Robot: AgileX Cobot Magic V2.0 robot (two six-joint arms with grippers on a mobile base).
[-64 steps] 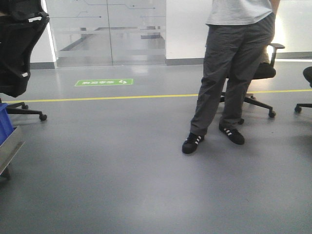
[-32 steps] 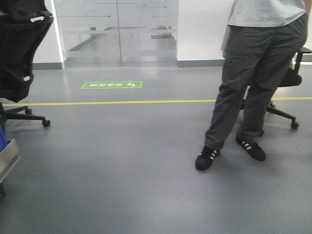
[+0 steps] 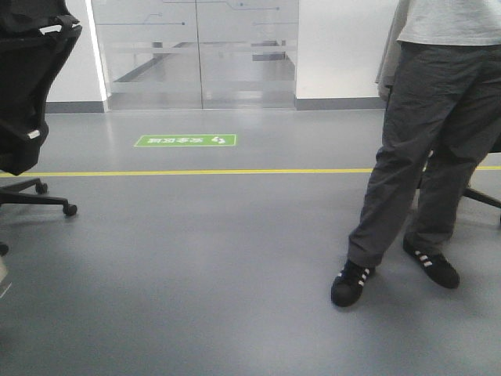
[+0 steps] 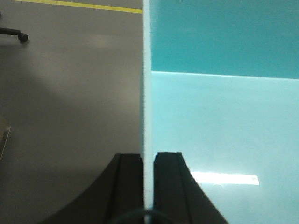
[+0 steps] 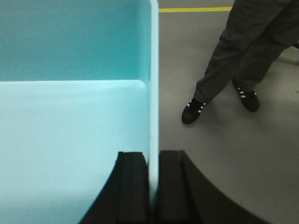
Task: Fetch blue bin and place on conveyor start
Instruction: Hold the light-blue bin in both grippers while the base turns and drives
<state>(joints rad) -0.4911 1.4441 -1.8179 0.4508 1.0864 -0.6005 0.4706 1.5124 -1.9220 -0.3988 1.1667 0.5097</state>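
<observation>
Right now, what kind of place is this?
Likely a factory or lab hall, not a home: a yellow line painted across the smooth grey floor, a green floor sign, and frosted glass doors behind.

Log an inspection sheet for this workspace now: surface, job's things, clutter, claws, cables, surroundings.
Surface: grey floor, with a yellow line and a green floor sign.
Job's things: blue bin carried between both arms, nothing visible inside; conveyor start not in view.
Clutter: nothing seen.
Claws: left claw shut on the bin's left wall; right claw shut on its right wall.
Cables: a thin dark one at the left claw.
Surroundings: person standing right of the bin; office chair at left; glass doors beyond.
</observation>
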